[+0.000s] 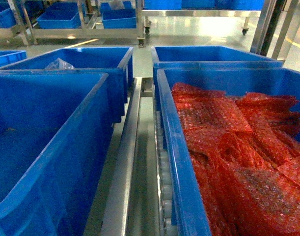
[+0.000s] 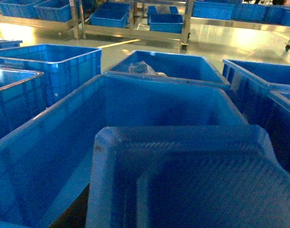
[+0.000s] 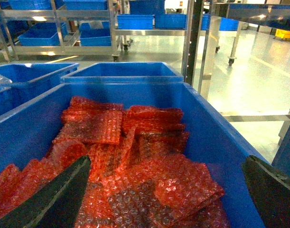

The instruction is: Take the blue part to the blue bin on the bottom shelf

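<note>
Right tool (image 3: 163, 199): two dark, near-black fingers (image 3: 54, 194), broad, flat, tapering to blunt tips, matte surface, at bottom corners of right wrist view. No robot body visible in head view; part of a dark finger shows at bottom left of left wrist view.

We're looking at a warehouse or factory floor, probably: rows of blue bins (image 1: 66, 123), steel racks (image 3: 59, 28) on wheels, a roller track (image 1: 164, 187), polished concrete floor (image 3: 258, 71), red bubble-wrap bags (image 3: 135, 156).
</note>
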### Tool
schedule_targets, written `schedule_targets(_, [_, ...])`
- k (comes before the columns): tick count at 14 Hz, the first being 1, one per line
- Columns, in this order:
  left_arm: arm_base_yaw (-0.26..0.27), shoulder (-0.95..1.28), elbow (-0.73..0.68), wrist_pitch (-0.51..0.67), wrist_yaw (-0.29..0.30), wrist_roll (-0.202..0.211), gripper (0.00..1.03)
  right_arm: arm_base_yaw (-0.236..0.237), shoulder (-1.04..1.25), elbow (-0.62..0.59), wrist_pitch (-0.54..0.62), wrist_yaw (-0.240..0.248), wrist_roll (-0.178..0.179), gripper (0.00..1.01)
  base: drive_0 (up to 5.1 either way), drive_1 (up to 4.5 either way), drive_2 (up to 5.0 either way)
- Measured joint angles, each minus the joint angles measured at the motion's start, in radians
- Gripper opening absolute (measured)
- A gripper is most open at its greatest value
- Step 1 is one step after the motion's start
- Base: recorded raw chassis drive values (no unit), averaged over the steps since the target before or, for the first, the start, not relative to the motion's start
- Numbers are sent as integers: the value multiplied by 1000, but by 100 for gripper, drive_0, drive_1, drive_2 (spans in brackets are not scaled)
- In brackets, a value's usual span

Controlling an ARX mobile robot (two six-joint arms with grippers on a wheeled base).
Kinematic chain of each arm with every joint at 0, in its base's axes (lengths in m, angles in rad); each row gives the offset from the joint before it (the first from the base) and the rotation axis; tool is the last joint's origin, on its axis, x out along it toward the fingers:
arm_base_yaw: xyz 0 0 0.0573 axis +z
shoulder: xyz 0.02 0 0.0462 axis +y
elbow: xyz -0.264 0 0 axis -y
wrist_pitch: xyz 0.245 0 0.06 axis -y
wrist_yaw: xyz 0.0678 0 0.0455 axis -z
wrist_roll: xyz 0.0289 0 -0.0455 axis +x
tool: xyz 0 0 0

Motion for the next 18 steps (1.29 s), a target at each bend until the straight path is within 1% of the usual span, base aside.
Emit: schedule_targets(18, [0, 0, 0, 2, -2, 1, 43, 0, 0, 0, 0, 0, 0, 98, 0, 0, 0])
